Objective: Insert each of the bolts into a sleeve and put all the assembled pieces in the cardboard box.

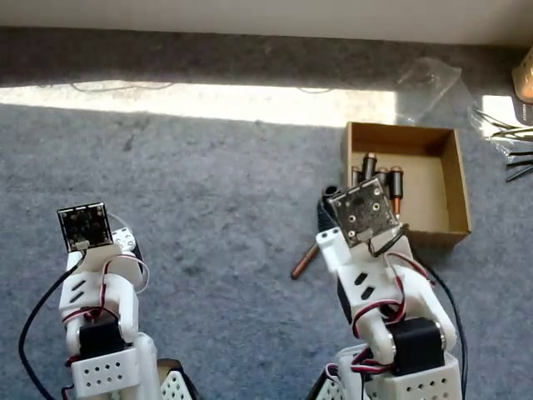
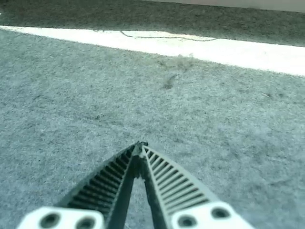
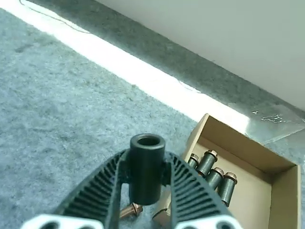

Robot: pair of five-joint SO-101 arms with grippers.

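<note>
My right gripper (image 3: 145, 174) is shut on a dark sleeve (image 3: 146, 164), held upright with its open end up, just left of the cardboard box (image 1: 454, 167). Below it on the carpet lies a copper bolt (image 1: 304, 262), whose head shows in the right wrist view as the bolt (image 3: 130, 210). Several assembled pieces (image 3: 214, 174) lie side by side in the box, seen from above as the assembled pieces (image 1: 381, 182). My left gripper (image 2: 139, 149) is shut with nothing in it, low over bare carpet at the left of the table.
A clear plastic bag (image 1: 429, 82) lies behind the box. Black cable ties (image 1: 510, 137) lie at the right edge. A bright strip of sunlight (image 1: 200, 102) crosses the grey carpet at the back. A thin cable (image 2: 162, 36) runs along it.
</note>
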